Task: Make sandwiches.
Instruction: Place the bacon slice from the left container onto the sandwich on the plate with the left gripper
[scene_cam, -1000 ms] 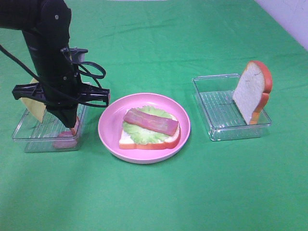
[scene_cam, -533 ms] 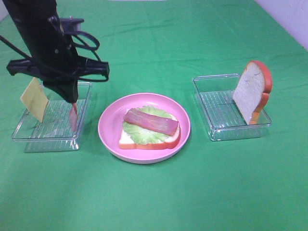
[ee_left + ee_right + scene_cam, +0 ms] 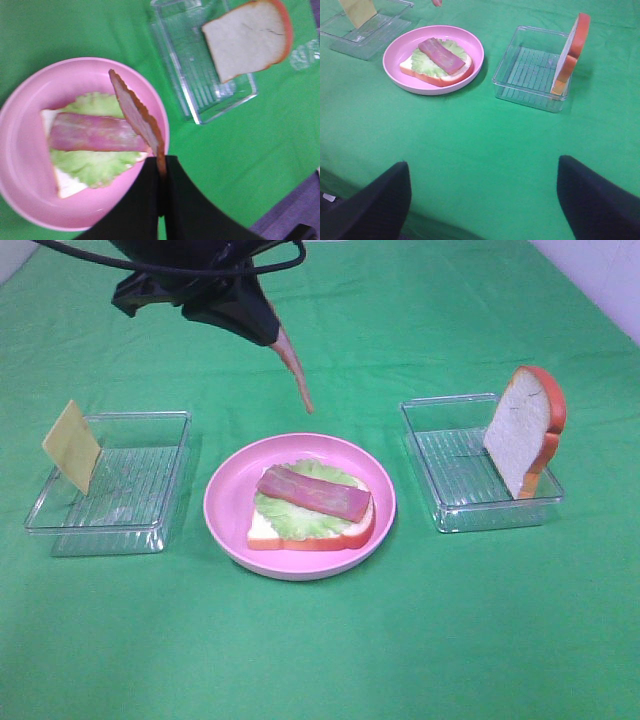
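As the left gripper point(image 3: 161, 172) pinches only one tip of the bacon point(image 3: 135, 107), it may slip off at 12 o'clock of the plate point(image 3: 214, 502); the right gripper point(image 3: 484, 197) gapes empty.

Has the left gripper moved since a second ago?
Yes. The left gripper, holding a bacon strip, rose from the left clear tray and shifted right toward the pink plate.

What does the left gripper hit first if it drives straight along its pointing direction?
The strip in the left gripper leads; it likely lands on the sandwich, near the plate rim. Depth is unclear.
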Available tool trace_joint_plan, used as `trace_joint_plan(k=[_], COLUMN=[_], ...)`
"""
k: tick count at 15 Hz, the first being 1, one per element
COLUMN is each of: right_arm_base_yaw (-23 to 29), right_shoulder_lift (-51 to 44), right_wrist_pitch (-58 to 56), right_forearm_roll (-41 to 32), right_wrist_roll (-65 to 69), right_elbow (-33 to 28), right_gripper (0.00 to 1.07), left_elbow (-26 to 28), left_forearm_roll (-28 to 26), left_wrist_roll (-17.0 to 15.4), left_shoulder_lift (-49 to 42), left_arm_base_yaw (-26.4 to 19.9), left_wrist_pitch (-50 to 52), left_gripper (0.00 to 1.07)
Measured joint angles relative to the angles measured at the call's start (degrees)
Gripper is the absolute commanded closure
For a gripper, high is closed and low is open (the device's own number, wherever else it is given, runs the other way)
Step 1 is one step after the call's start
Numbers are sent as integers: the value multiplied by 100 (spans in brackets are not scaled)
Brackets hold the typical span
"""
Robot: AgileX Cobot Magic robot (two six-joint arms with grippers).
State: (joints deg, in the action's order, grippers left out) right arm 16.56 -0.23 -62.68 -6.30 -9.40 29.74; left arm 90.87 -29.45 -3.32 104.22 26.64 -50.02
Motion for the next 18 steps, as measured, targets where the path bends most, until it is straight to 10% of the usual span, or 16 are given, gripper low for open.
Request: trace_joint_plan(k=[6, 11, 18], right_arm_base_yaw=[0, 0, 0], right_shoulder_lift=[0, 0, 0], right_wrist_pitch=[0, 0, 0], right_forearm_roll=[0, 0, 0], right_wrist_roll=[0, 0, 0], right_elbow=[0, 0, 0], right_gripper=[33, 33, 33], left_elbow=[0, 0, 0], left_forearm_roll=[-2194, -2578, -6], left_wrist_roll=[1346, 2040, 665], left_shoulder_lift=[934, 1461, 1805], left_arm_base_yaw=[0, 0, 0], left_wrist_pitch=[29, -120, -97], left_gripper=[107, 107, 107])
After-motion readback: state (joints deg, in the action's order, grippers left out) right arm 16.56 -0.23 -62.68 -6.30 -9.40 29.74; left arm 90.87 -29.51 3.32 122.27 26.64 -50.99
